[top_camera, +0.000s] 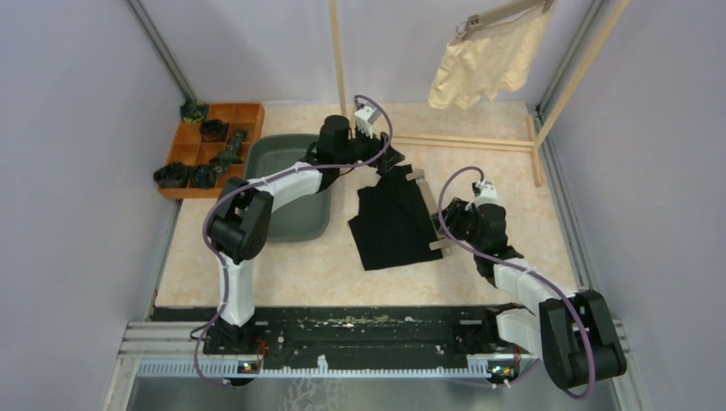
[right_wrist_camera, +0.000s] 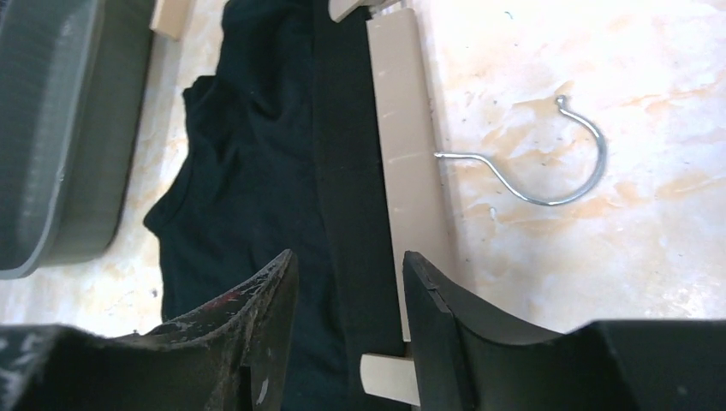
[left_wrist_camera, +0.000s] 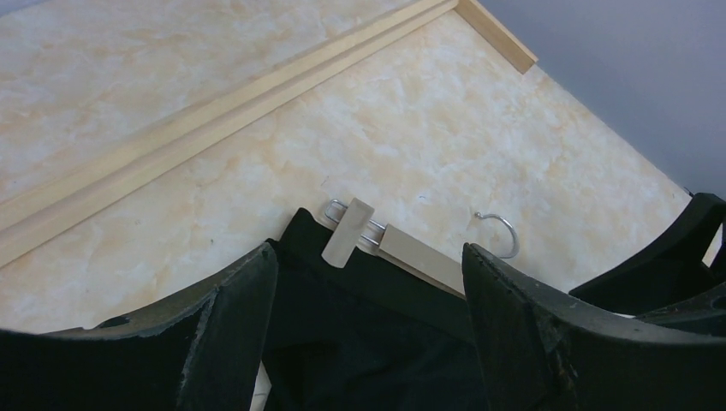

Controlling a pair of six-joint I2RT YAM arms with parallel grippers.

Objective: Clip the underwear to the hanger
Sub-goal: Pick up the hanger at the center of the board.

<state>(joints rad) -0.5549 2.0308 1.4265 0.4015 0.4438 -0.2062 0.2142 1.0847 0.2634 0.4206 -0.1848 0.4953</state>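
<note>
The black underwear lies flat on the table, its waistband along a wooden clip hanger. My left gripper is open over the garment's far corner. In the left wrist view the black cloth sits between the fingers, with a hanger clip and the wire hook just beyond. My right gripper is open at the hanger's near end. In the right wrist view it straddles the waistband, beside the near clip and the bar. The cream underwear hangs on the rack.
A grey tub stands left of the black garment. An orange compartment tray with dark items is at the far left. The wooden rack's post and base rail stand at the back, with walls on both sides.
</note>
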